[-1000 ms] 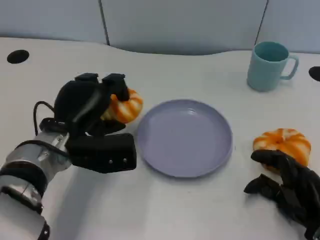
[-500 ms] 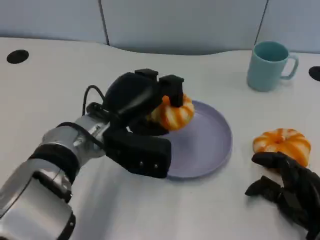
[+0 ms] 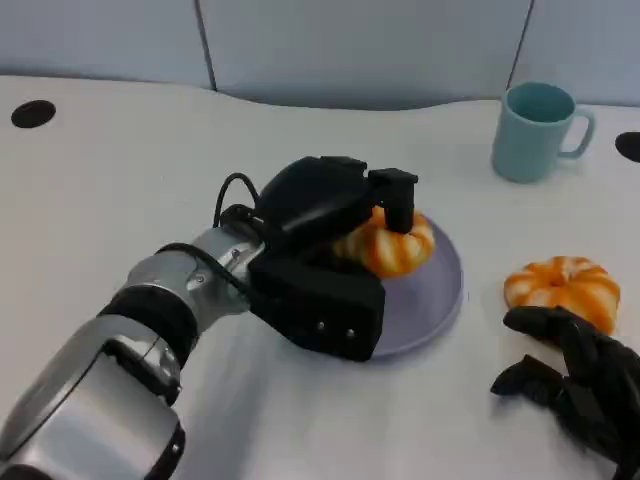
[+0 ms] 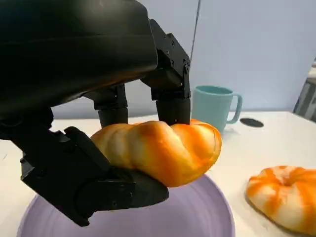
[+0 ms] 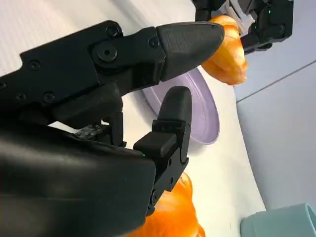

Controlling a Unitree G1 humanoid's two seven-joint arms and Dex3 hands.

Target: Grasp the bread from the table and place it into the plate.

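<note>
- The table (image 3: 120, 160) is white.
- The left hand (image 3: 335, 235) grips a bread (image 3: 392, 243) over the purple plate (image 3: 430, 300).
- The right hand (image 3: 575, 375), holding nothing with fingers apart, is near a second bread (image 3: 560, 288) on the right.
- A blue cup (image 3: 535, 130) stands far right.

White table (image 3: 120, 150), lavender plate (image 3: 440, 290) (centre), teal mug (image 3: 530, 130), striped bread (image 3: 562, 287) beside plate
</note>
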